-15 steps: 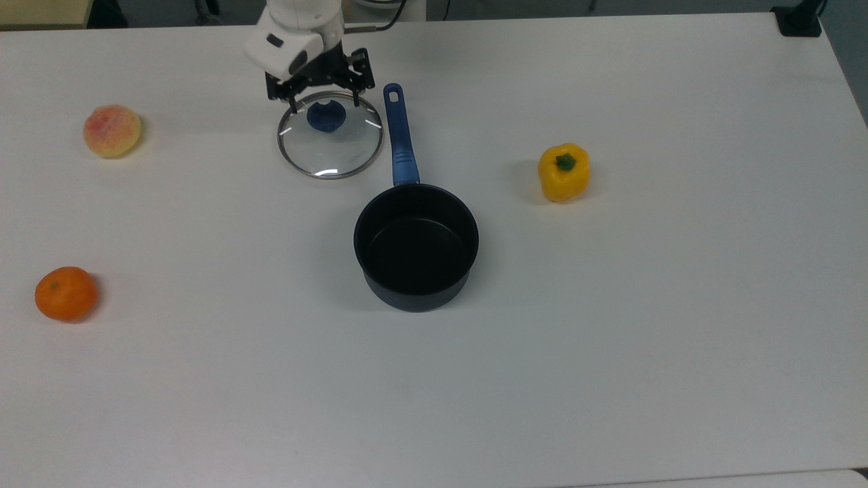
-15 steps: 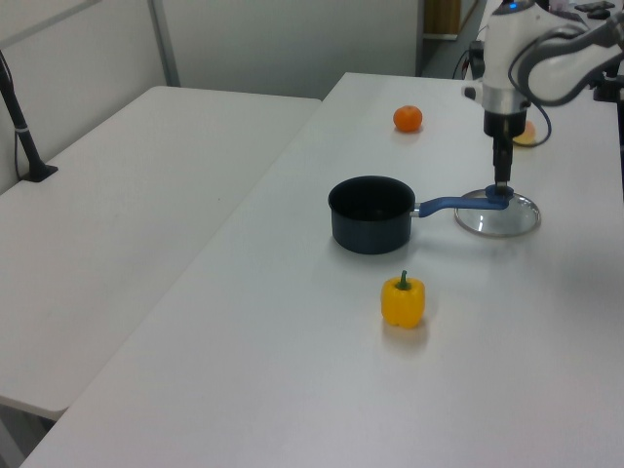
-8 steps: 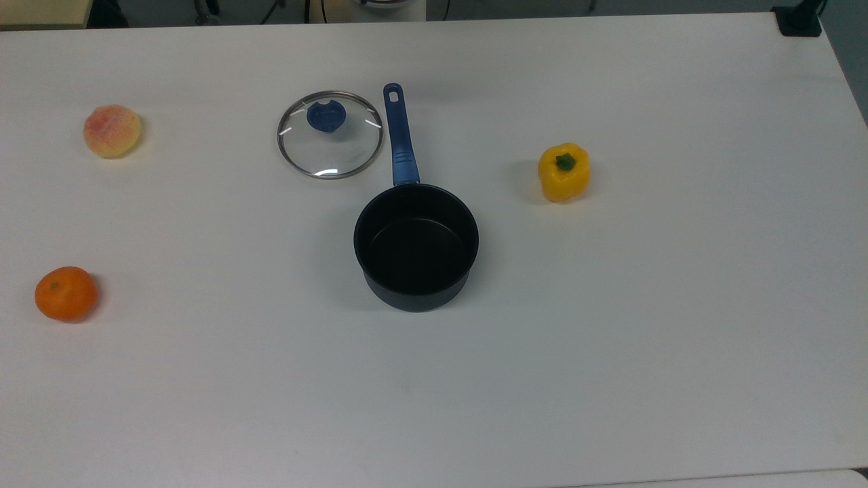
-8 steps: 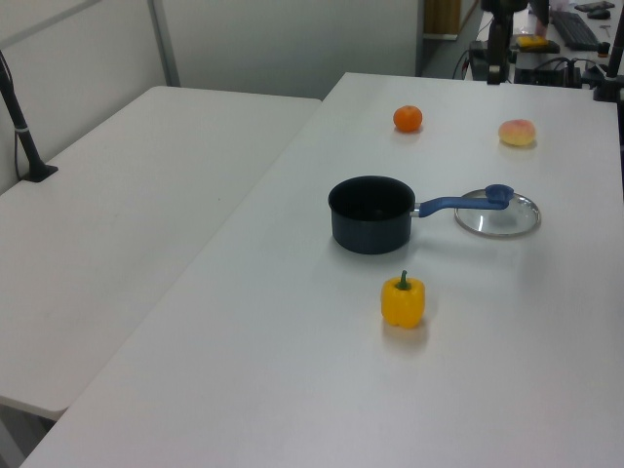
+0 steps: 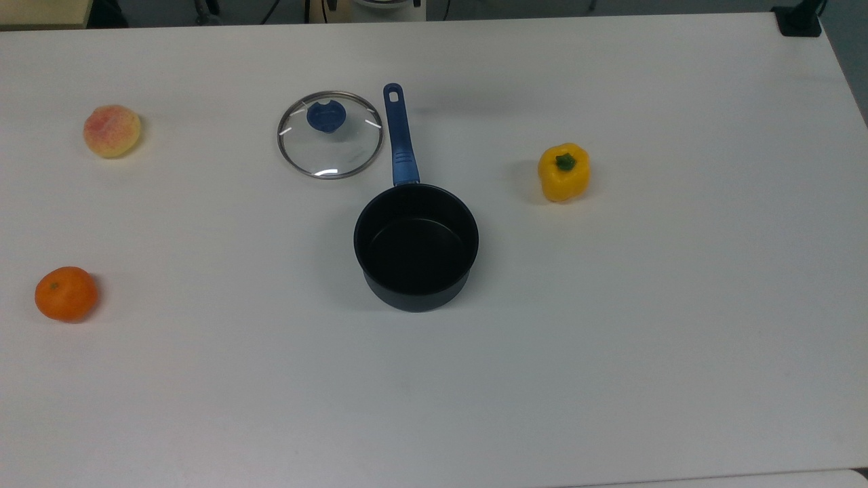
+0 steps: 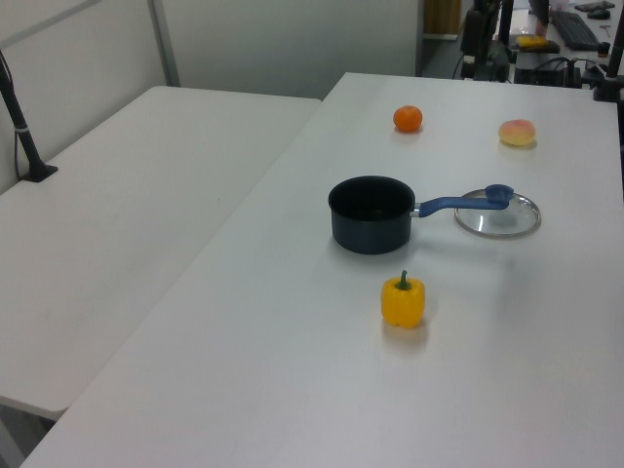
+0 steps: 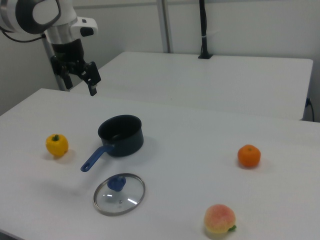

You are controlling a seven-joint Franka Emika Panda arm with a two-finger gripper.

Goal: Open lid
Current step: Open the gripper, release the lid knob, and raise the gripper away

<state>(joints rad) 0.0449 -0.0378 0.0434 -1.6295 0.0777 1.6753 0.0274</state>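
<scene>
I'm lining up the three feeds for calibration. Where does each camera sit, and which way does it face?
Top view: high above, facing down on the table; saucepan central.
Left view: beyond the yellow pepper, looking across toward the lid.
Right view: on the lid's side, facing back; the gripper and arm hang raised behind the saucepan.
All three share saucepan, lid and pepper.
</scene>
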